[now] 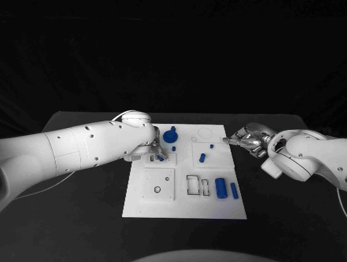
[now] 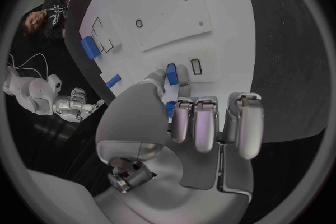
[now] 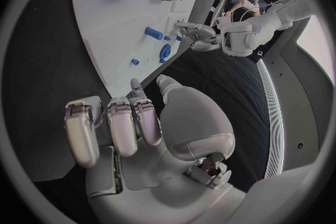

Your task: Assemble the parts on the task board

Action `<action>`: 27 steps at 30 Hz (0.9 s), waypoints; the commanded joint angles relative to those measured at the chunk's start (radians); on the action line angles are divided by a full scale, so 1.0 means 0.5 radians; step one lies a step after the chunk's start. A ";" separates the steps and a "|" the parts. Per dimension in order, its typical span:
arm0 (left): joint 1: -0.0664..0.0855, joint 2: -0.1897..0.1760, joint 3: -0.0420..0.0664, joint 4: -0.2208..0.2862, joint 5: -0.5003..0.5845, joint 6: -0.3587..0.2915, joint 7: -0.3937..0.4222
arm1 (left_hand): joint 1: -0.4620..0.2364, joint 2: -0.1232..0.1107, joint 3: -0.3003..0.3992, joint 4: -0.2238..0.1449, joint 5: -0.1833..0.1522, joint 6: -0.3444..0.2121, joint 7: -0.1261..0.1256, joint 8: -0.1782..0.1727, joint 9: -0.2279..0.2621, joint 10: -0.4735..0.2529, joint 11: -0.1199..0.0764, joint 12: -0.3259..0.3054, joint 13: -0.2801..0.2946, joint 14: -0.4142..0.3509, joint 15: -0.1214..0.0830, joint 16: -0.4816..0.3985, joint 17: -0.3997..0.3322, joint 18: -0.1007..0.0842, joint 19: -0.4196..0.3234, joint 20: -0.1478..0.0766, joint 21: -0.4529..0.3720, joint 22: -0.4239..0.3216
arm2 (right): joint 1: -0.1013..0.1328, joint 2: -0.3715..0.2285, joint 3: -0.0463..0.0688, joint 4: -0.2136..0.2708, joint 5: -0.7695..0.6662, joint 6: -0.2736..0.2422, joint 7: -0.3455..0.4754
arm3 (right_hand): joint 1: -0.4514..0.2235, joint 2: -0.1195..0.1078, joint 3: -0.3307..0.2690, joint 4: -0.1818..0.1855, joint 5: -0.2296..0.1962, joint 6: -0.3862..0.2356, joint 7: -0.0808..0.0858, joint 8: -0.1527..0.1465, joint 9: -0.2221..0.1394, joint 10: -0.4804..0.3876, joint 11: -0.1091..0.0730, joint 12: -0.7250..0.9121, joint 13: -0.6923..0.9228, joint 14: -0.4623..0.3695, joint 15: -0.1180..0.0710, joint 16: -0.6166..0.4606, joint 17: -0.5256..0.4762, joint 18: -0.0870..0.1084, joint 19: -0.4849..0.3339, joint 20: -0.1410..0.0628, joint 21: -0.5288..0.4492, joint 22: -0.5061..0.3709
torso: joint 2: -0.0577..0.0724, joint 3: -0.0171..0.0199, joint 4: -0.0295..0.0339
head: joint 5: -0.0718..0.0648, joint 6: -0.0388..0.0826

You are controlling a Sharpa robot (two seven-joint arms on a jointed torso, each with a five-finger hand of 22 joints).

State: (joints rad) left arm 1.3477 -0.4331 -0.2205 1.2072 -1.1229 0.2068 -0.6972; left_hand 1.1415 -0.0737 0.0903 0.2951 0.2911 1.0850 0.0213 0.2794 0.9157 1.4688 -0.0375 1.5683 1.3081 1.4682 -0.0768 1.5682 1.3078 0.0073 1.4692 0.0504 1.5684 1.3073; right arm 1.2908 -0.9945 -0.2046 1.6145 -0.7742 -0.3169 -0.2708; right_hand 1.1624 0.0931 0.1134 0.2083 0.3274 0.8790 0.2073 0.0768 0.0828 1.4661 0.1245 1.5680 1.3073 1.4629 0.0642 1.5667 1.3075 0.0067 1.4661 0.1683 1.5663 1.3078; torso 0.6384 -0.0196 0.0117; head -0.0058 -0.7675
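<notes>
The white task board (image 1: 181,204) lies mid-table. At its left edge my left hand (image 1: 150,150) pinches a small blue part (image 2: 171,74) between thumb and a finger, close over the board beside a small rectangular slot (image 2: 196,66). In the head view that part (image 1: 162,157) shows just under the fingers. My right hand (image 1: 249,141) hovers at the board's right edge with fingers (image 3: 126,123) curled in and nothing in them. On the board are a round blue knob (image 1: 170,135), a short blue peg (image 1: 203,158), a blue cylinder (image 1: 221,187) and a thin blue bar (image 1: 234,190).
Two rectangular pockets (image 1: 196,185) sit left of the cylinder. A square plate with a small ring (image 1: 157,190) takes the board's near left. Tiny blue pieces (image 1: 212,146) stand near the back. Black table (image 1: 87,218) surrounds the board.
</notes>
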 commanded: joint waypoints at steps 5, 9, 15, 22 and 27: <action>-0.001 0.004 0.000 -0.001 0.012 0.036 -0.156 | -0.154 -0.023 -0.136 0.001 -0.128 0.011 0.015 -0.022 -0.002 0.204 0.018 0.005 0.525 0.205 0.021 0.005 0.526 -0.015 0.203 0.014 0.005 0.527 | -0.001 0.000 0.000 0.001 -0.018 0.030 -0.006 | 0.021 -0.005 -0.008 -0.001 0.009 -0.013 -0.003 0.007 0.003 0.209 0.019 0.006 0.527 0.216 0.013 0.008 0.527 -0.013 0.209 0.020 0.009 0.526 | 0.000 0.0005 0.000 | 0.000 0.000; -0.001 0.005 0.000 -0.002 0.013 0.030 -0.153 | -0.171 -0.007 -0.154 0.001 -0.135 0.013 0.015 -0.023 0.000 0.204 0.019 0.005 0.525 0.205 0.021 0.005 0.526 -0.015 0.203 0.015 0.005 0.527 | -0.001 0.000 0.000 0.000 -0.018 0.032 -0.006 | 0.021 -0.005 -0.008 -0.001 0.009 -0.013 -0.003 0.007 0.003 0.209 0.019 0.006 0.527 0.216 0.013 0.008 0.527 -0.013 0.209 0.020 0.009 0.526 | 0.000 0.0006 0.000 | -0.001 0.001; -0.002 0.004 0.000 0.001 0.016 -0.002 -0.130 | -0.196 0.014 -0.176 0.001 -0.143 0.015 0.016 -0.024 0.004 0.204 0.019 0.005 0.525 0.205 0.022 0.005 0.526 -0.015 0.203 0.016 0.005 0.527 | -0.001 0.000 0.000 -0.001 -0.018 0.038 -0.013 | 0.021 -0.004 -0.009 0.000 0.009 -0.015 -0.003 0.007 0.003 0.209 0.019 0.006 0.527 0.216 0.013 0.008 0.527 -0.013 0.209 0.020 0.009 0.526 | 0.000 0.0004 -0.001 | -0.001 0.002; -0.003 0.003 0.000 0.000 0.041 -0.036 -0.099 | -0.203 0.028 -0.181 0.000 -0.144 0.016 0.016 -0.024 0.006 0.204 0.019 0.005 0.525 0.205 0.022 0.005 0.526 -0.015 0.203 0.017 0.005 0.527 | -0.001 -0.001 -0.001 -0.003 -0.019 0.044 -0.020 | 0.021 -0.004 -0.009 0.000 0.009 -0.015 -0.003 0.007 0.003 0.209 0.019 0.006 0.527 0.216 0.013 0.008 0.527 -0.013 0.209 0.020 0.009 0.526 | 0.000 0.0002 0.000 | -0.004 0.004; -0.005 0.004 0.000 0.000 0.062 -0.038 -0.082 | -0.195 0.052 -0.180 -0.003 -0.144 0.018 0.014 -0.024 0.011 0.204 0.018 0.005 0.525 0.205 0.022 0.005 0.526 -0.015 0.203 0.017 0.005 0.527 | -0.001 -0.001 -0.001 -0.005 -0.019 0.047 -0.023 | 0.021 -0.004 -0.009 0.000 0.009 -0.015 -0.003 0.007 0.003 0.209 0.019 0.006 0.527 0.216 0.013 0.008 0.527 -0.013 0.209 0.020 0.009 0.526 | 0.000 0.0001 0.002 | -0.007 0.006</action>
State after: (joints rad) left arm 1.3458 -0.4332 -0.2206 1.2061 -1.1108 0.1958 -0.6973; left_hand 1.0429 -0.0567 0.0042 0.2936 0.2225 1.0899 0.0265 0.2723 0.9203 1.4651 -0.0339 1.5683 1.3078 1.4647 -0.0733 1.5682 1.3075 0.0074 1.4656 0.0541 1.5684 1.3073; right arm 1.2908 -0.9951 -0.2046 1.6123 -0.7744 -0.3110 -0.2762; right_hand 1.1624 0.0931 0.1134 0.2083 0.3274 0.8790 0.2072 0.0768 0.0835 1.4661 0.1245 1.5680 1.3073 1.4629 0.0642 1.5667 1.3074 0.0067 1.4661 0.1683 1.5663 1.3075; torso 0.6384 -0.0194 0.0118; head -0.0086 -0.7658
